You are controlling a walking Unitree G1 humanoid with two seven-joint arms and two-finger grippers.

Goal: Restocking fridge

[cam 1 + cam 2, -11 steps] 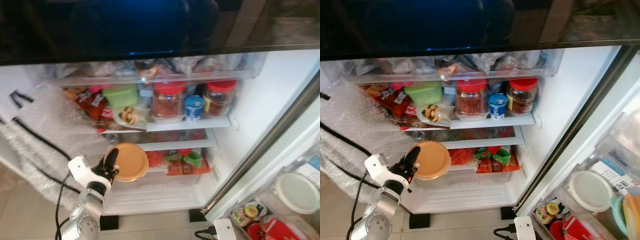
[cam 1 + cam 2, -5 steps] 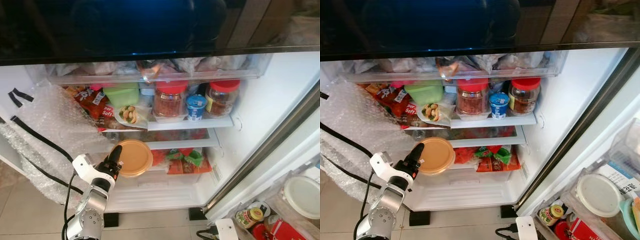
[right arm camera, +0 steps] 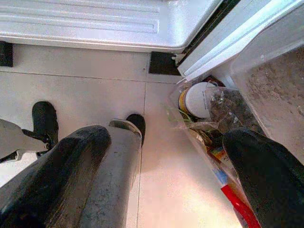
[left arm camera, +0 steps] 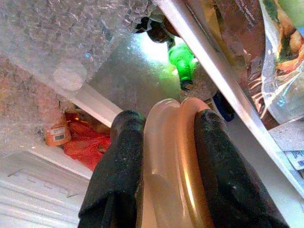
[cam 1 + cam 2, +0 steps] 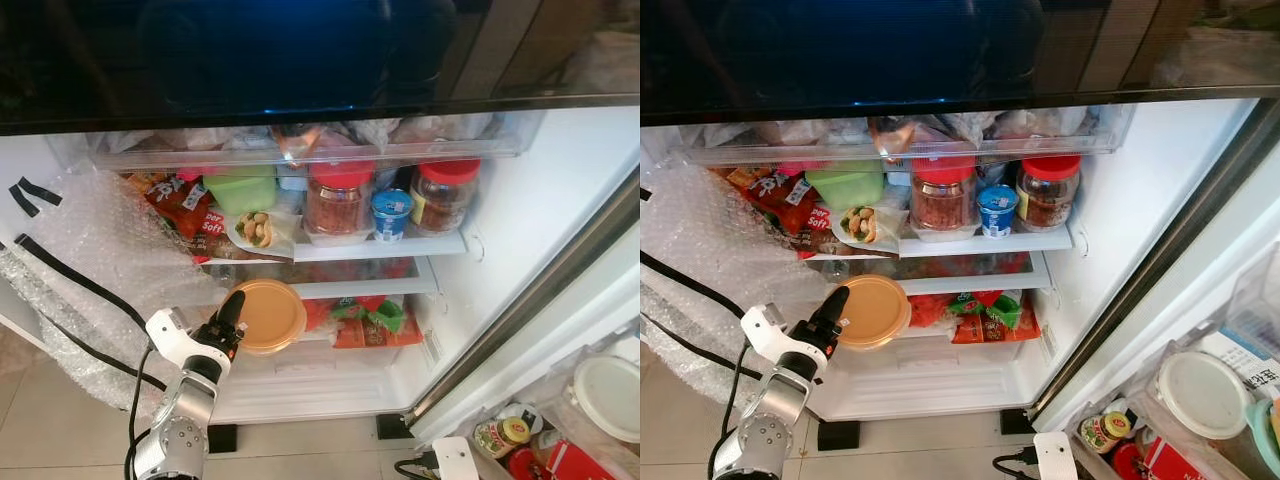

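Open fridge, viewed from the front. Door bin, near right: white-lidded tub [image 5: 1195, 381], small yellow-capped jar [image 5: 1104, 431]. Right hand [image 3: 166, 180]: fingers spread wide apart above the tiled floor [image 3: 85, 95], holding nothing. Left hand [image 5: 226, 322]: fingers clamped on the rim of the orange-lidded container [image 5: 265, 316], held at the front of the lower shelf. Behind it: red and green packets [image 5: 365, 322]. Shelf above: two red-lidded jars [image 5: 337, 200] [image 5: 441, 195], small blue-topped cup [image 5: 391, 214], green tub [image 5: 243, 190], snack bags [image 5: 185, 205]. Left side: bubble wrap [image 5: 90, 250].
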